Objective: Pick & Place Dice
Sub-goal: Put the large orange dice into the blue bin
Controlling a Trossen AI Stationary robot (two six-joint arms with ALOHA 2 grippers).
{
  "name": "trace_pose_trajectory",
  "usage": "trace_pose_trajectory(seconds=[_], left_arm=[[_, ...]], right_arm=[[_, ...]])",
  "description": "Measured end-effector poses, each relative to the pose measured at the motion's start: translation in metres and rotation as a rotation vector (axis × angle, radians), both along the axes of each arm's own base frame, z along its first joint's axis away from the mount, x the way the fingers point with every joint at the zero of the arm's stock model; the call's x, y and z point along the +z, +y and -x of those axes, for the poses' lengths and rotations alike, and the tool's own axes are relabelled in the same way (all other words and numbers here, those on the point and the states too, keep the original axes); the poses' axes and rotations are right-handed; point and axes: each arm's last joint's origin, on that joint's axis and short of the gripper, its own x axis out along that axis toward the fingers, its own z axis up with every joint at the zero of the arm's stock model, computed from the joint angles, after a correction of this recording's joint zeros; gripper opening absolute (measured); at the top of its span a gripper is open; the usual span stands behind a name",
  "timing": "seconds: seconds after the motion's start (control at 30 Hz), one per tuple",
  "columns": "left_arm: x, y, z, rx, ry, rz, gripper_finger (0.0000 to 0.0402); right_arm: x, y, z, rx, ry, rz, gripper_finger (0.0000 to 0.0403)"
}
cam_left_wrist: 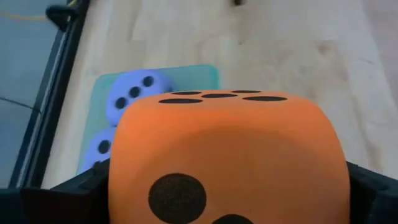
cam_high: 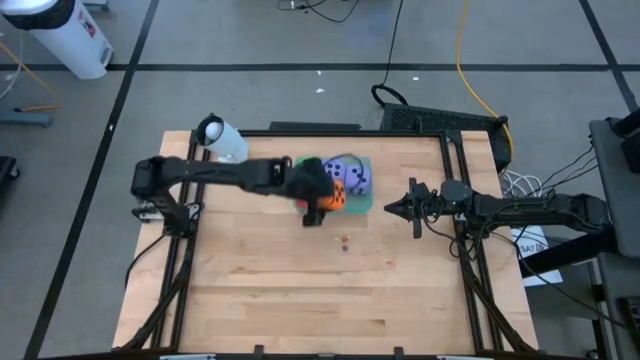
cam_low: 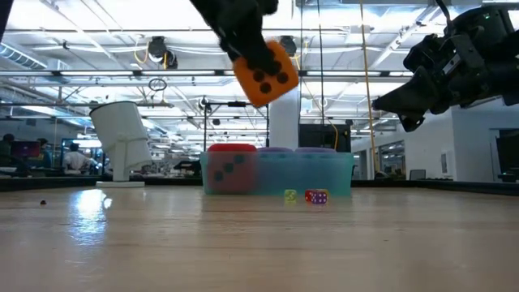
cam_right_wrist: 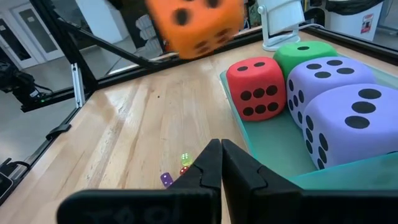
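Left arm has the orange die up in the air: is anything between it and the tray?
Nothing visible. The left gripper holds the orange die in the air by the teal tray, whose near part lies bare beside the red die. The right gripper waits apart, shut.

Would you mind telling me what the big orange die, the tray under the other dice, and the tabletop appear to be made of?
Large orange die: probably soft foam, matte and faintly grainy, with rounded edges and flat dark pips.
Pale teal tray: likely translucent plastic; in the low view the red die shows through its wall.
Tabletop: light wood planks, visible grain, slight sheen.
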Motion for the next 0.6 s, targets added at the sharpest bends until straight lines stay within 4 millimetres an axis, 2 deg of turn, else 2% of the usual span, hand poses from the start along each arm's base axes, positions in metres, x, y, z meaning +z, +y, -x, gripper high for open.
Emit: trace_pose_trajectory(seconds=[0.13,0.23,0.37,0.6], left_arm=[[-0.018,0.022,-0.014,0.010,-0.002,0.033,0.0367],[-0.027,0.027,-0.029,0.003,0.034,0.030,0.0373],[-0.044,0.031,-0.045,0.000,0.168,-0.026,0.0375],[-0.058,0.046,-0.051,0.022,0.306,-0.052,0.0376]], right_arm=[[-0.001,0.000,0.000,0.000,0.005,-0.001,0.0000],[-0.001,0.000,0.000,0.001,0.008,0.002,0.0000],[-0.001,0.000,0.000,0.001,0.007,0.002,0.0000],[-0.001,0.000,0.000,0.004,0.010,0.005,0.0000]])
